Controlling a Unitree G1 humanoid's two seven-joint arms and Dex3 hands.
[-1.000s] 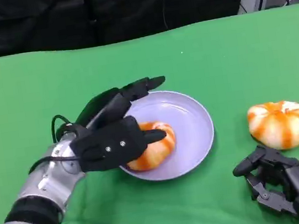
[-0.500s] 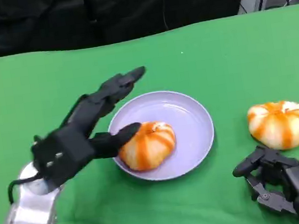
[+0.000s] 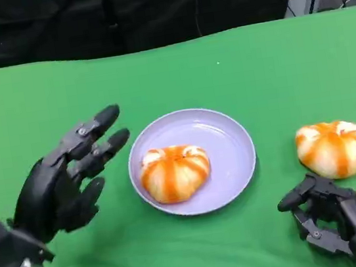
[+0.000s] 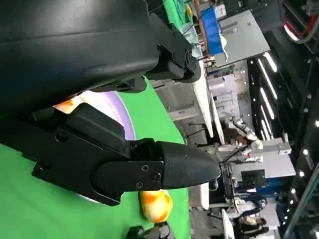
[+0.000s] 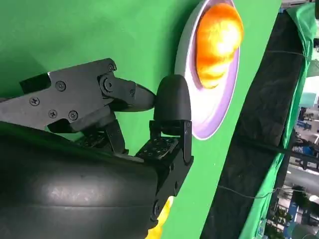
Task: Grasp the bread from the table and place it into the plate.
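One orange-striped bread (image 3: 175,172) lies in the lilac plate (image 3: 224,133) at the middle of the table. A second bread (image 3: 333,147) sits on the green cloth to the plate's right. My left hand (image 3: 65,179) hovers left of the plate, fingers spread, holding nothing and clear of the rim. Low at the right, my right hand (image 3: 339,217) rests just in front of the second bread, fingers bent and tips together, nothing in them. The right wrist view shows the plate (image 5: 199,124) and its bread (image 5: 217,37) beyond my right hand (image 5: 164,124).
The green cloth (image 3: 254,63) covers the table up to a black backdrop at the far edge. In the left wrist view, past my left hand (image 4: 149,129), are the plate (image 4: 117,107) and the second bread (image 4: 155,205), with room clutter behind.
My left hand has drawn back from the bread in the plate, to the left and toward me, fingers still spread. The right hand has not moved.
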